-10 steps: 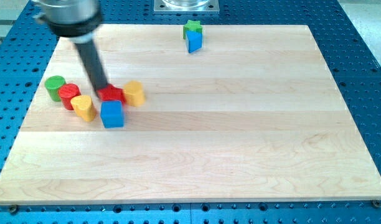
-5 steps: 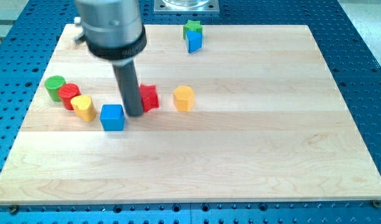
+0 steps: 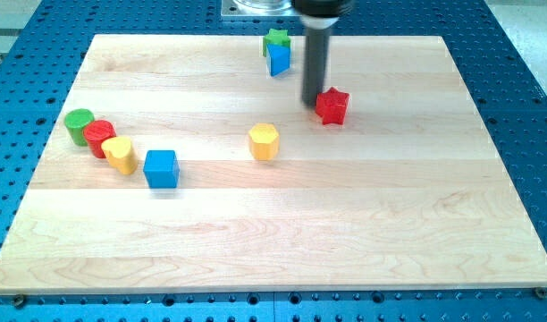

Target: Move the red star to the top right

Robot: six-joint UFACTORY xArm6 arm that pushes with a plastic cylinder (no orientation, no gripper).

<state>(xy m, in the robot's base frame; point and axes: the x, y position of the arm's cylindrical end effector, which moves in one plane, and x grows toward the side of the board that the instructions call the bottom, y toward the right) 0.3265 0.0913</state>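
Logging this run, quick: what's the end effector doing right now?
No jaws to open or close: my tip holds nothing and sits against the red star, on its side toward the view's left.

I see the red star (image 3: 332,106) lying flat on the board, upper right of centre in the frame

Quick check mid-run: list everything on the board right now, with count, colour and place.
red star: 1, red, upper right of centre
yellow hexagon: 1, yellow, centre
blue cube: 1, blue, left
yellow block: 1, yellow, far left
red cylinder: 1, red, far left
green cylinder: 1, green, far left
green star: 1, green, top edge
blue block: 1, blue, just below green star
board: 1, wood
my tip: 1, dark, at red star's left side
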